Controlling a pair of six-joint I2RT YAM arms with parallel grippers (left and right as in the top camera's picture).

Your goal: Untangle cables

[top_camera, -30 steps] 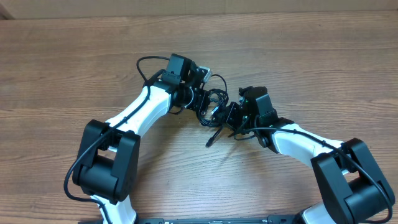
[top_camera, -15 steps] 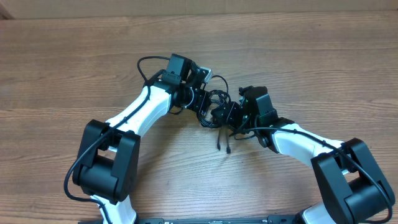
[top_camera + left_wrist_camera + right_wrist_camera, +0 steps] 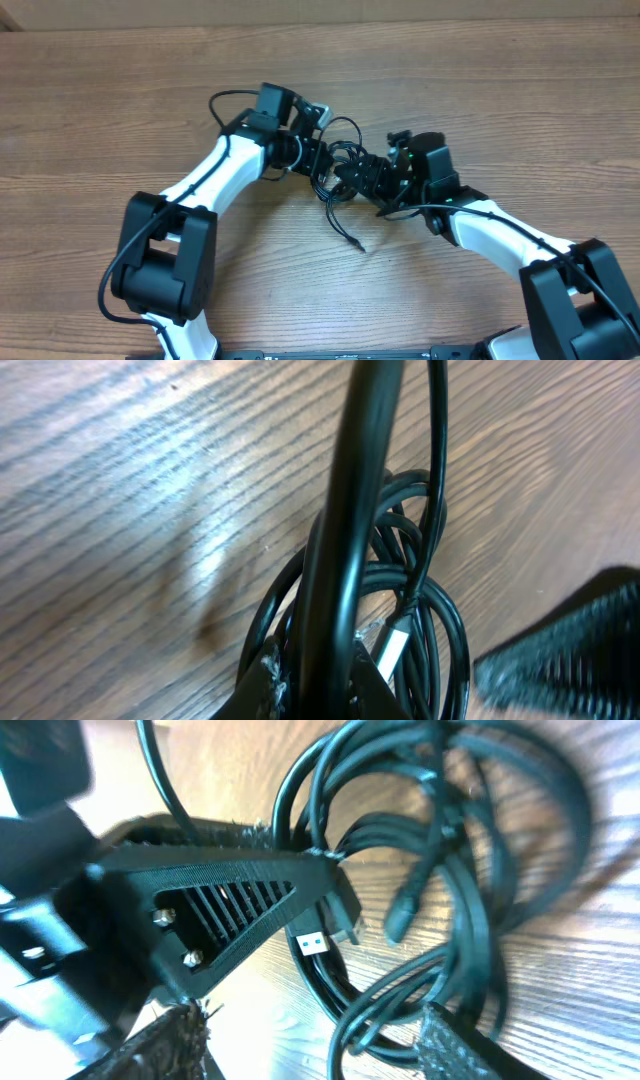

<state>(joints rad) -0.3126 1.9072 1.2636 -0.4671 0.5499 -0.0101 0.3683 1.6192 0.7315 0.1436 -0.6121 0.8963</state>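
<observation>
Cables (image 3: 346,162) hang as a knotted clump above the table (image 3: 480,90), between the two arms, with one loose end (image 3: 350,236) trailing toward the near edge. Left gripper (image 3: 322,170): jaws appear clenched on one strand of the clump. Right gripper (image 3: 368,180): jaws stand apart, straddling the loops, nothing pinched. A silver plug (image 3: 325,938) lies inside the tangle. Recommendation: the right jaws should close on a single outer loop, not several, then draw away slowly with the left as anchor. Feed the plug back through rather than tightening the knot.
</observation>
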